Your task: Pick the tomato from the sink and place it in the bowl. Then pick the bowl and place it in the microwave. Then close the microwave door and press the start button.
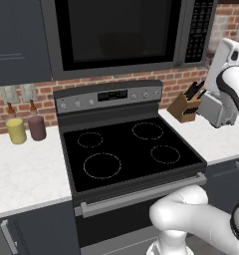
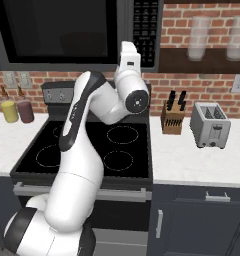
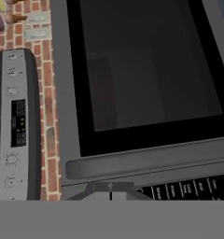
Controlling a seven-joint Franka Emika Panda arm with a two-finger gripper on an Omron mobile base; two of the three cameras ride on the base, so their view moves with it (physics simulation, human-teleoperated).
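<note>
The microwave (image 1: 121, 35) hangs above the stove with the microwave door (image 3: 67, 93) shut flat. Its long bar handle (image 3: 146, 163) lies beside the black keypad strip (image 3: 188, 189). A dim reddish-brown shape behind the glass (image 3: 102, 88) may be the bowl; I cannot tell for sure. My gripper (image 3: 111, 190) is shut with nothing in it, its tips close in front of the seam between handle and keypad. In the right base view the white hand (image 2: 128, 59) is raised to the microwave's lower right corner, by the keypad (image 2: 144, 30). The tomato and the sink are out of view.
A black glass-top stove (image 1: 126, 149) with a grey control panel (image 1: 109, 95) stands below. A knife block (image 2: 172, 119) and a toaster (image 2: 210, 125) sit on the right counter. A yellow jar (image 1: 16, 130) and a maroon jar (image 1: 37, 127) stand on the left.
</note>
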